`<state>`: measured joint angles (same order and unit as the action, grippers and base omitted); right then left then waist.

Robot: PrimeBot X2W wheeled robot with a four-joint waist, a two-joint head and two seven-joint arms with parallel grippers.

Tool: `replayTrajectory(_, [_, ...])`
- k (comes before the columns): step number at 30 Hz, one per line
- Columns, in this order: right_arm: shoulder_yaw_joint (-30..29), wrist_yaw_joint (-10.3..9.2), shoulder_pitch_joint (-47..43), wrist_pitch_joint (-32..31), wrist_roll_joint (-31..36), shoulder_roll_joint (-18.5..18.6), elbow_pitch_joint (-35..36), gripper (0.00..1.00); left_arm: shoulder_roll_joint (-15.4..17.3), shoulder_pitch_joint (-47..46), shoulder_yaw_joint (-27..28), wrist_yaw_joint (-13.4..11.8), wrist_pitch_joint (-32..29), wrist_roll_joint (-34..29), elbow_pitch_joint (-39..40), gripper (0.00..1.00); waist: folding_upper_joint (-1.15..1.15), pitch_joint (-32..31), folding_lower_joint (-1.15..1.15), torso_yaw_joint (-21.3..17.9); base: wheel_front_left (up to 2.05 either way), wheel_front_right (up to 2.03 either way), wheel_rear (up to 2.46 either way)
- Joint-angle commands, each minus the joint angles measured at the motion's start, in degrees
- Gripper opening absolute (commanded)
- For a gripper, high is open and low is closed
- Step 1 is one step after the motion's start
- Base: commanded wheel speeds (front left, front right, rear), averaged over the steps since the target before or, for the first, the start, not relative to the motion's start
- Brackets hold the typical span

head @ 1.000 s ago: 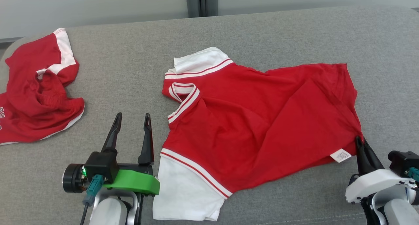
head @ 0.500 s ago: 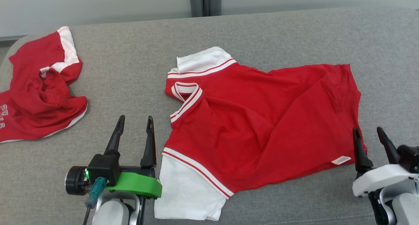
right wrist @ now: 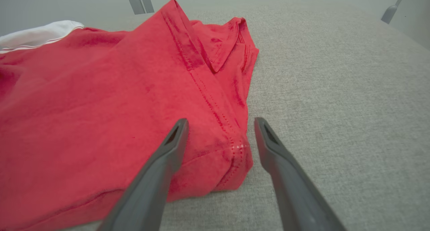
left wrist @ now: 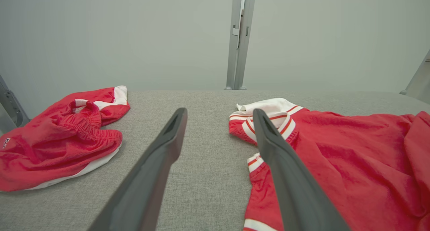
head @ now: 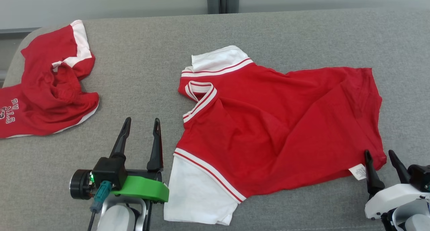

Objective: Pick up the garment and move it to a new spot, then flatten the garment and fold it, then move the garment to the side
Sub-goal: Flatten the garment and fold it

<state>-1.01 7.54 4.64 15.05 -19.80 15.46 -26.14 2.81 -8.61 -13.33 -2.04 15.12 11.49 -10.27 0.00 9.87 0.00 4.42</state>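
Near edge: right gripper (head: 379, 152) sits at the near hem corner of the red shirt (head: 285, 123). A second ago it was clamped on that corner; now the jaws are spread wide and empty, straddling the loose corner. I cannot tell if a finger brushes it. This is likely the end of a flattening tug. The shirt lies spread but creased on the grey table (head: 141, 56). The left gripper (head: 142, 119), beside its collar end, is wide open and empty. Well beyond that end lies a crumpled second garment (head: 50, 86).

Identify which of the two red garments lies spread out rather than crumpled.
The red shirt with white sleeves, at centre: it lies spread out, while the red shorts at the far left sit bunched in a heap.
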Motion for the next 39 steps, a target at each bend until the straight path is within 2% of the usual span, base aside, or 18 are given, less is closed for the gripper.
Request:
replayTrajectory(1, [-0.12, -0.10, -0.77, 0.18, 0.13, -0.27, 0.57, 1.00, 0.16, 0.51, 0.13, -0.22, 0.03, 0.37, 0.04, 1.00, 0.00, -0.07, 0.00, -0.34, 0.00, 0.00, 0.00])
replayTrajectory(2, [-0.03, -0.11, -0.96, 0.18, 0.20, -0.42, 0.58, 1.00, 0.16, 0.51, 0.14, -0.14, 0.03, 0.22, -0.08, 1.00, 0.00, -0.16, 0.00, -0.55, 0.00, 0.00, 0.00])
replayTrajectory(4, [0.17, -0.10, -1.13, 0.18, 0.33, -1.02, 0.35, 0.70, 0.16, 0.39, 0.15, 0.00, 0.03, -0.03, -0.21, 1.00, 0.00, -0.32, 0.00, -0.84, 0.00, 0.00, 0.00])
replayTrajectory(6, [0.36, -0.11, -0.85, 0.18, 0.17, -1.12, -0.41, 0.23, 0.16, 0.31, 0.27, 0.11, 0.03, -0.19, -0.26, 1.00, 0.00, -0.42, 0.00, -1.11, 0.00, 0.00, 0.00])
replayTrajectory(7, [0.43, -0.11, -0.54, 0.18, 0.08, -1.05, -0.65, 0.04, 0.16, 0.30, 0.32, 0.15, 0.03, -0.26, -0.29, 1.00, 0.00, -0.45, 0.00, -1.19, 0.00, 0.00, 0.00])
replayTrajectory(8, [0.71, -0.11, 0.05, 0.18, -0.01, -1.14, -1.21, 0.00, 0.16, 0.33, 0.40, 0.24, 0.03, -0.39, -0.31, 1.00, 0.00, -0.53, 0.00, -1.37, 0.00, 0.00, 0.00])
replayTrajectory(14, [1.83, -0.11, 2.29, 0.18, 0.04, -1.22, -3.34, 0.00, 0.16, 0.49, 0.58, 0.35, 0.03, -0.47, -0.63, 1.00, 0.00, -0.80, 0.00, -1.84, 0.00, 0.00, 0.00])
replayTrajectory(22, [1.00, -0.10, -1.55, 0.18, 1.32, -1.50, 7.59, 0.00, 0.16, 1.12, 1.09, 0.47, 0.03, -0.59, -0.53, 1.00, 0.00, -1.34, 0.00, -2.87, 0.00, 0.00, 0.00])
replayTrajectory(28, [2.32, -0.11, -8.31, 0.18, 1.85, -1.11, 14.75, 0.00, 0.16, 1.43, 1.00, 0.52, 0.03, -0.42, -0.55, 1.00, 0.00, -1.83, 0.00, -3.69, 0.00, 0.00, 0.00])
replayTrajectory(36, [2.65, -0.11, -14.93, 0.18, 0.21, -1.17, 13.63, 0.00, 0.16, 1.66, 1.26, 0.60, 0.03, -0.45, -0.53, 1.00, 0.00, -2.18, 0.00, -4.47, 0.00, 0.00, 0.00])
replayTrajectory(37, [2.26, -0.11, -14.83, 0.18, 0.12, -1.21, 13.67, 0.26, 0.16, 1.71, 1.27, 0.63, 0.03, -0.49, -0.50, 1.00, 0.00, -2.19, 0.00, -4.52, 0.00, 0.00, 0.00])
replayTrajectory(38, [1.60, -0.10, -14.36, 0.18, 0.15, -1.09, 13.99, 1.00, 0.16, 1.74, 1.17, 0.75, 0.03, -0.57, -0.45, 1.00, 0.00, -2.17, 0.00, -4.48, 0.00, 0.00, 0.00])
replayTrajectory(39, [1.28, -0.11, -14.12, 0.18, 0.26, -0.91, 14.16, 1.00, 0.16, 1.71, 1.09, 0.78, 0.03, -0.59, -0.46, 1.00, 0.00, -2.18, 0.00, -4.40, 0.00, 0.00, 0.00])
